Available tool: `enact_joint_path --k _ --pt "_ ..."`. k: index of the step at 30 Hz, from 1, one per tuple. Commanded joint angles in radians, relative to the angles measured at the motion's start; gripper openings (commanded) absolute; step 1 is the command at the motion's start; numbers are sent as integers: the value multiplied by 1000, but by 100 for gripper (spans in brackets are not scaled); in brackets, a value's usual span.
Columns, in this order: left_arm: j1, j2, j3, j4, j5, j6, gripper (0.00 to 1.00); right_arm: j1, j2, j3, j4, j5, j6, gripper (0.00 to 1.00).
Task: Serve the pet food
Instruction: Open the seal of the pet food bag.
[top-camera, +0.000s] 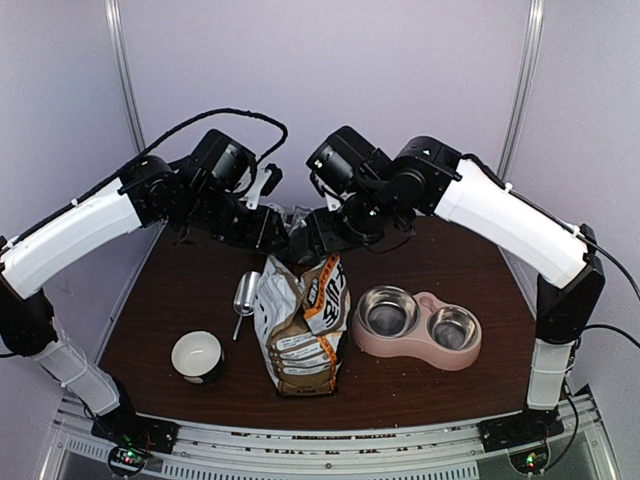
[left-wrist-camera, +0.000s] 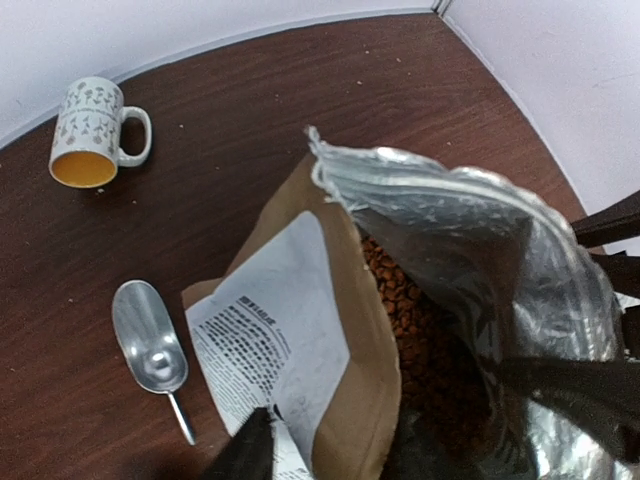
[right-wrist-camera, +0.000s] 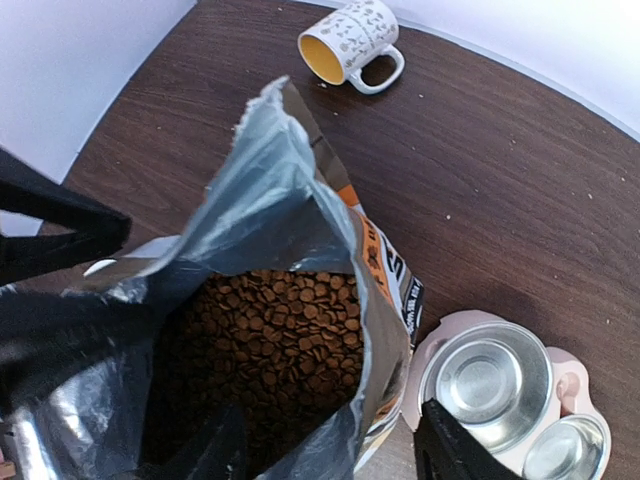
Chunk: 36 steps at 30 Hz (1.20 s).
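Kibble, the pet food (right-wrist-camera: 280, 330), sits deep in the upright bag (top-camera: 300, 340). I have both arms at the bag's mouth, seemingly to spread it: right gripper (right-wrist-camera: 330, 450) parted astride the rim; left gripper (top-camera: 283, 240), I cannot tell. Left of the bag lies the scoop (top-camera: 245, 295), behind the bag the mug (top-camera: 196, 355), right of it the pink bowl (top-camera: 418, 325); sagging foil (right-wrist-camera: 260, 200) part-covers the opening.

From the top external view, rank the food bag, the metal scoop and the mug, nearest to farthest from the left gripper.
1. Food bag: mid-table, its open top right at the left gripper.
2. Metal scoop: lying just left of the bag.
3. Mug: at the back, farthest of the three to the arm bases.
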Motion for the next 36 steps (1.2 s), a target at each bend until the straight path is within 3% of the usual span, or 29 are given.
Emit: enact_joint_path --k 1,4,8,12,17,22,32,36 --pt "-6 -11 26 -36 -104 6 33 -1 11 28 -118 125 -12 52" --pt "-6 -29 16 -55 -175 -14 17 -13 2 1 -174 185 -7 40" --pt "-6 -65 -9 -55 -245 -47 8 -34 -43 -59 -215 245 9 38" --pt "-6 -95 -24 -34 -282 -64 4 -58 -93 -113 -207 243 20 37" --pt "-6 -104 -42 52 -188 -58 6 -61 -117 -133 -135 163 7 38" --pt "-6 -128 -66 128 -105 -48 24 -62 -144 -136 -56 65 -8 44" --pt "-6 -344 -251 355 -89 -9 87 -68 -348 -267 131 8 -51 79" --pt "-6 -408 -282 323 -114 -29 88 -90 -487 -422 262 -6 -54 86"
